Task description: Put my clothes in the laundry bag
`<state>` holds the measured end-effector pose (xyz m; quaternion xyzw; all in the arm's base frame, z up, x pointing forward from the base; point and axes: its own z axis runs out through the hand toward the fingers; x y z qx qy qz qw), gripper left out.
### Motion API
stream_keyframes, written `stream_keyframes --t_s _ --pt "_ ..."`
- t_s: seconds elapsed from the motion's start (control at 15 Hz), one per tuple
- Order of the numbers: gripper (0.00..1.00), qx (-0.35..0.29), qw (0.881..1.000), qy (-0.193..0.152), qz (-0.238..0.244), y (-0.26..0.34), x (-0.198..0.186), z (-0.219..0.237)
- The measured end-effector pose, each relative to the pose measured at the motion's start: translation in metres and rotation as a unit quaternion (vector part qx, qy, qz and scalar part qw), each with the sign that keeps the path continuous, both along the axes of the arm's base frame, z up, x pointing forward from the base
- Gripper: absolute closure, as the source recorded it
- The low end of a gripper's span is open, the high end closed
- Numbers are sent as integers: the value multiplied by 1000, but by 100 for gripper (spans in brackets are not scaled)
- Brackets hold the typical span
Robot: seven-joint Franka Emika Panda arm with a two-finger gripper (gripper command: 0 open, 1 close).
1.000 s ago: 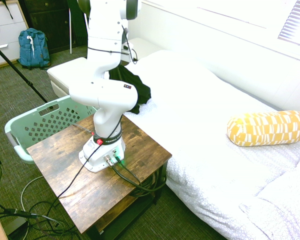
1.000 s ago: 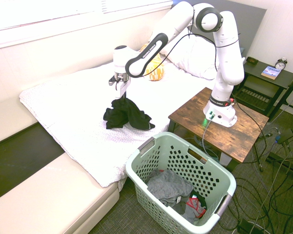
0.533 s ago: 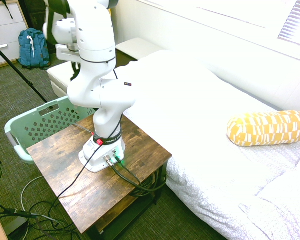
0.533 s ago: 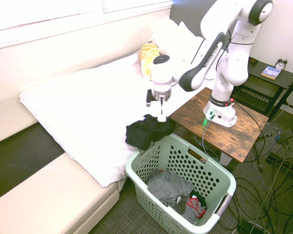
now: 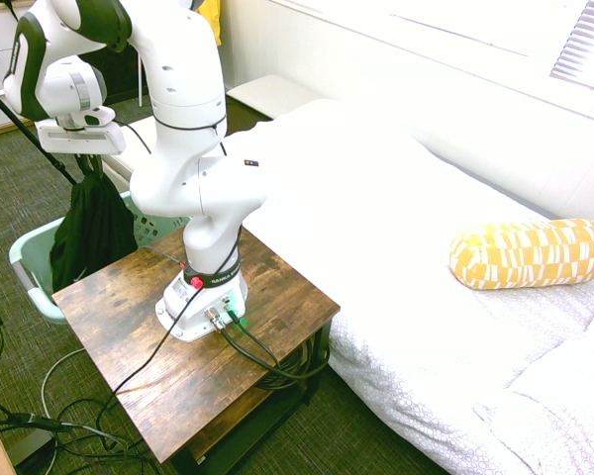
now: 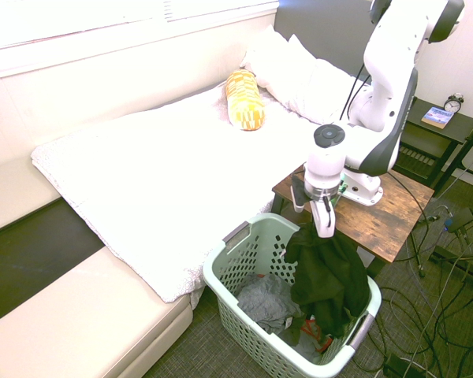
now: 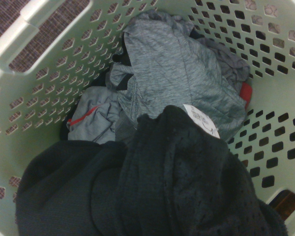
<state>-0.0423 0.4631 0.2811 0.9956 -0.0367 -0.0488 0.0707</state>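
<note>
Now the black shirt (image 6: 329, 272) hangs under the robot's jaws (image 6: 318, 224), which are shut tight on its top, and it droops down into the green basket (image 6: 240, 303). Before, the shirt was over on the bed (image 6: 158, 189), away from the basket.

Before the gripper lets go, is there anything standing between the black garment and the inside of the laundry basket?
Nothing visible: the gripper holds the black garment over the open basket, with only gray clothes lying below inside.
</note>
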Motion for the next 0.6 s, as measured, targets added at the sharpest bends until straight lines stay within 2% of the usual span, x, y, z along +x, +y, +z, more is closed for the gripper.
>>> stream_keyframes --t_s 0.33,0.47,0.6 --pt "0 -11 1000 11 -1 15 10 -14" --pt "0 -13 1000 5 0 19 12 -18" --pt "0 -15 1000 -7 -13 21 33 -21"
